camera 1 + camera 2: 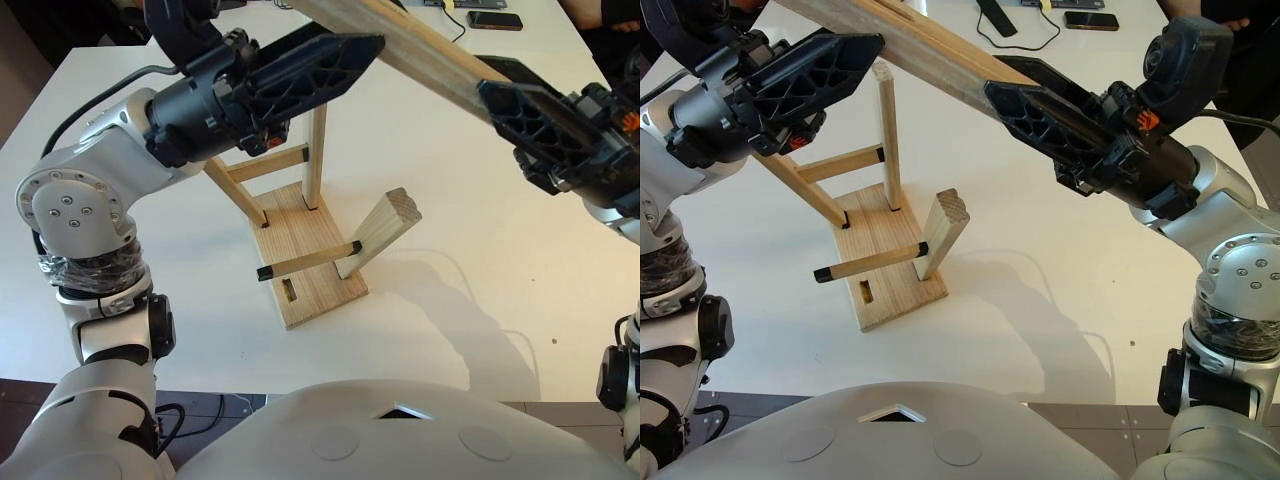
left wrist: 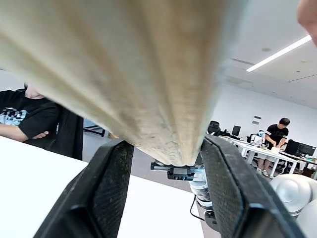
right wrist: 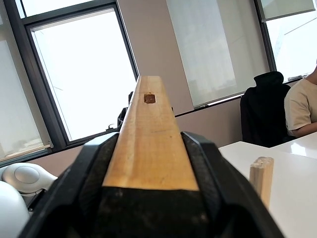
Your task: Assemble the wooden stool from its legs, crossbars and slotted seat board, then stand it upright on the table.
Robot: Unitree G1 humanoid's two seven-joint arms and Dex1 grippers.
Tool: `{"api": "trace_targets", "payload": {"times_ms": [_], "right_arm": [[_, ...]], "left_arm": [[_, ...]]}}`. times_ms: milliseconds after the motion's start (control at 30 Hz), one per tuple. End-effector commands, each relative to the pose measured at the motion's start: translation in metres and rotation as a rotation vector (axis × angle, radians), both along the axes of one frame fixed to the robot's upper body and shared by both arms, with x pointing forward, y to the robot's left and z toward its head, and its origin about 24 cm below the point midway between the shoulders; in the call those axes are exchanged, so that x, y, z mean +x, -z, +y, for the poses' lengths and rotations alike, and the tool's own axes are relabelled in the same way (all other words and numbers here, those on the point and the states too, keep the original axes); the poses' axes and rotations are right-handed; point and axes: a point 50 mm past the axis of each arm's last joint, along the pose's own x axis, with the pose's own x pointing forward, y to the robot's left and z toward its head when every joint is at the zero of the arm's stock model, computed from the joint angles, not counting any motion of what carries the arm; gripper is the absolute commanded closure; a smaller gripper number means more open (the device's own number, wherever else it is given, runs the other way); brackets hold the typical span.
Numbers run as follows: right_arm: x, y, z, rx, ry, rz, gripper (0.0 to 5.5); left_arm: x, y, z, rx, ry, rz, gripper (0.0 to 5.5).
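Observation:
The slotted seat board (image 1: 318, 292) lies flat on the white table. At its far end stand two legs (image 1: 317, 150) joined by a crossbar (image 1: 266, 163). A third leg (image 1: 386, 229) leans on the board's right edge, with a dark-tipped crossbar (image 1: 305, 261) sticking out to the left. High above the table a long wooden leg (image 1: 930, 50) slants from far left to near right. My right gripper (image 1: 1002, 95) is shut on its lower end. My left gripper (image 1: 368, 45) comes in from the left and is closed on the same leg farther up, its fingers (image 2: 111, 183) flanking the wood (image 2: 124, 64).
A dark phone (image 1: 495, 19) and a cable (image 1: 1012, 28) lie at the table's far edge. An open slot (image 1: 290, 290) shows near the board's front end. Bare table lies to the right of the board and in front of it.

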Motion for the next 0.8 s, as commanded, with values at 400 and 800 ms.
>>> {"api": "trace_targets", "payload": {"times_ms": [400, 800], "right_arm": [[0.000, 0.011, -0.001, -0.100, -0.013, 0.032, 3.46], [0.001, -0.001, -0.006, -0.136, -0.065, 0.001, 3.46]], "left_arm": [[-0.005, -0.012, -0.005, -0.055, 0.055, -0.014, 2.76], [-0.007, -0.011, -0.005, -0.041, 0.057, -0.030, 2.06]]}}
